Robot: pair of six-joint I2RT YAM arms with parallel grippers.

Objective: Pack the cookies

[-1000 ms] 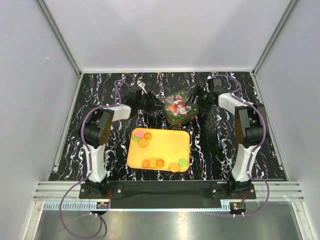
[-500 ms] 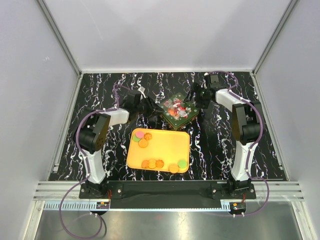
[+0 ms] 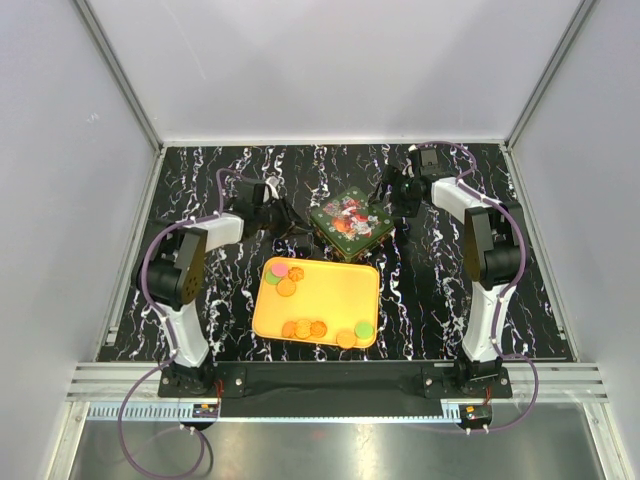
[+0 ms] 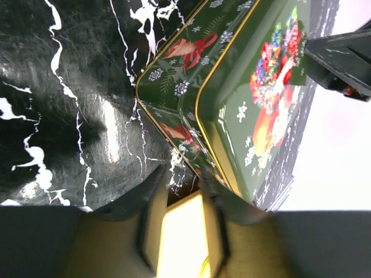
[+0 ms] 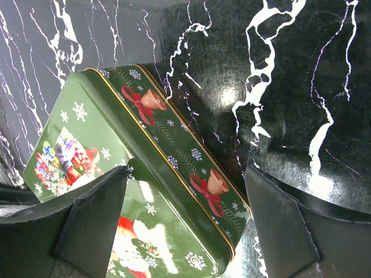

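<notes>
The cookies [image 3: 305,326] are small flat round discs lying in two groups on the tray [image 3: 330,295], just below the middle of the top view. At its upper-left corner a green one [image 3: 271,273] touches a pink one [image 3: 281,268], with two orange ones close beside them. Along its lower edge three orange ones sit in a touching row. To their right are another orange one and a green one [image 3: 366,327].

L wrist view: tin [image 4: 232,98] cut off by top edge; tray [image 4: 178,237] just a yellow sliver betw. left gripper [image 4: 177,179] fingers. R wrist view: tin corner runs off bottom edge, part hidden behind a right gripper [image 5: 185,171] finger. Top view: cookies [image 3: 305,327] too small for detail.
</notes>
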